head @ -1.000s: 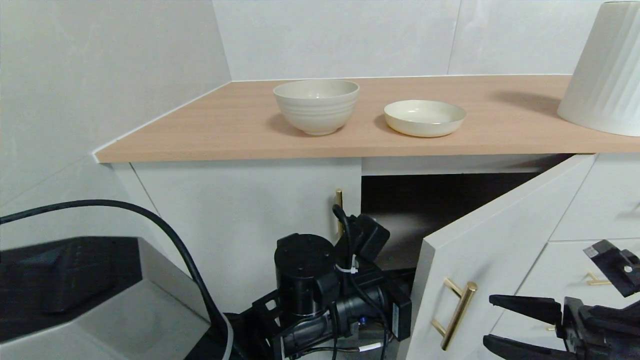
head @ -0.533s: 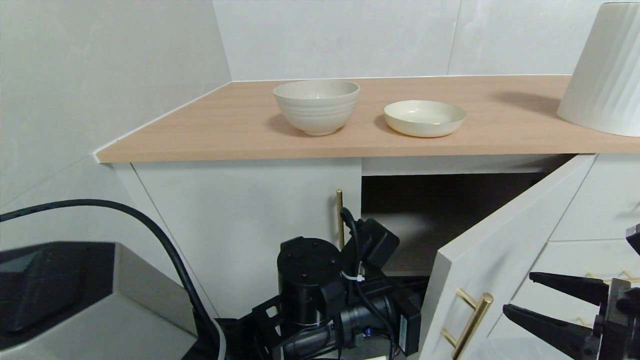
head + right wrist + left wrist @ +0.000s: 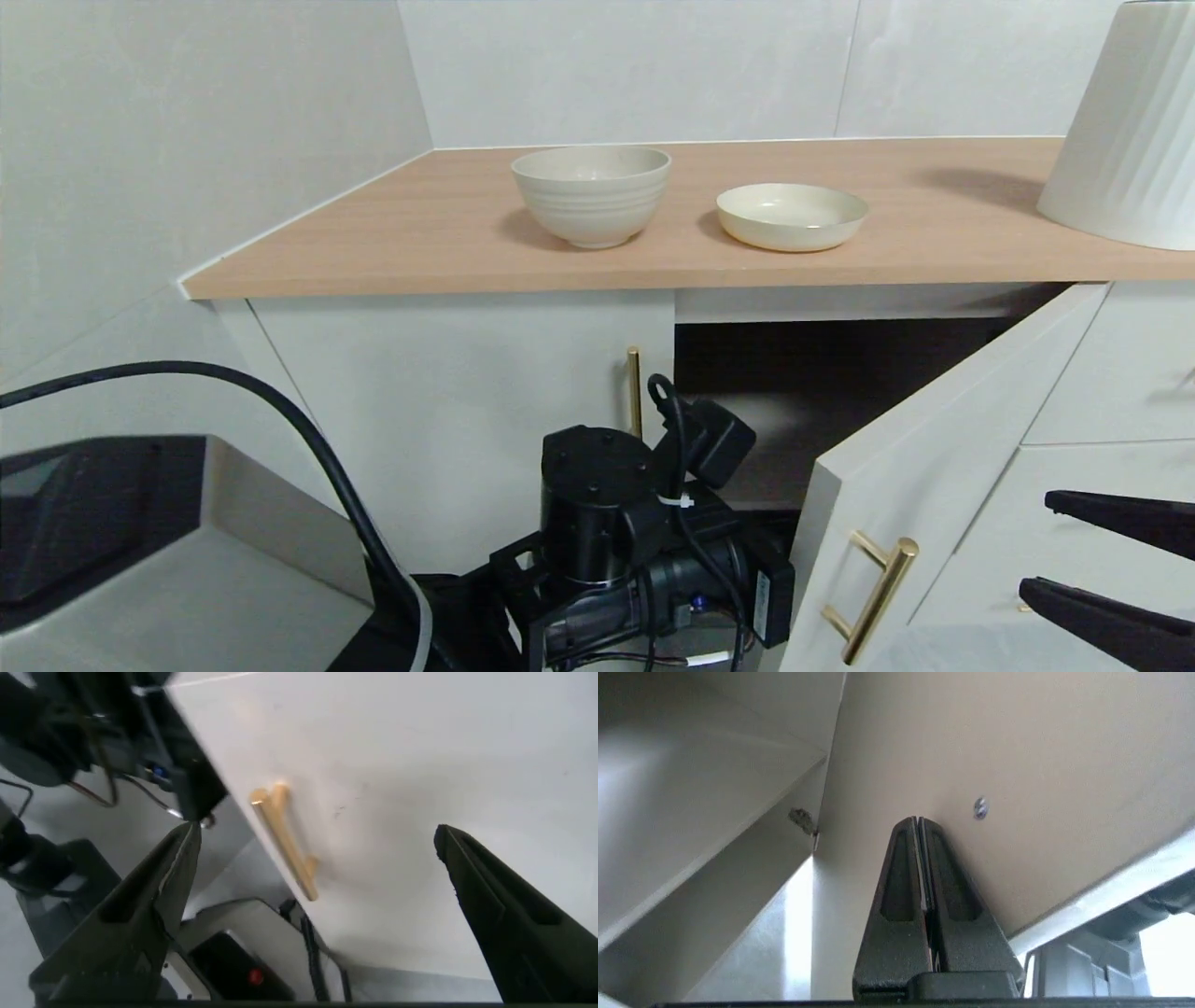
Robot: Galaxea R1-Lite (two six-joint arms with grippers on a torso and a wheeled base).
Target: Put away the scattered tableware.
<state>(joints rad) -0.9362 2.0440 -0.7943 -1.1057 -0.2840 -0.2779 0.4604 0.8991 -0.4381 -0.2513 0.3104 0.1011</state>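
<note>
I see two pieces of tableware, both upright and both empty. The first is a deep, round, pale grey-cream ceramic bowl [image 3: 591,194] with faint ridges ringing its outer wall and a small foot. It stands on the light wooden counter [image 3: 420,243], toward the corner where the walls meet. To its right I make out a shallow, round, cream-yellow ceramic dish [image 3: 792,217], low-walled and glossy inside, resting flat on the same counter. The two sit near each other without touching, side by side, set back from the front edge.
</note>
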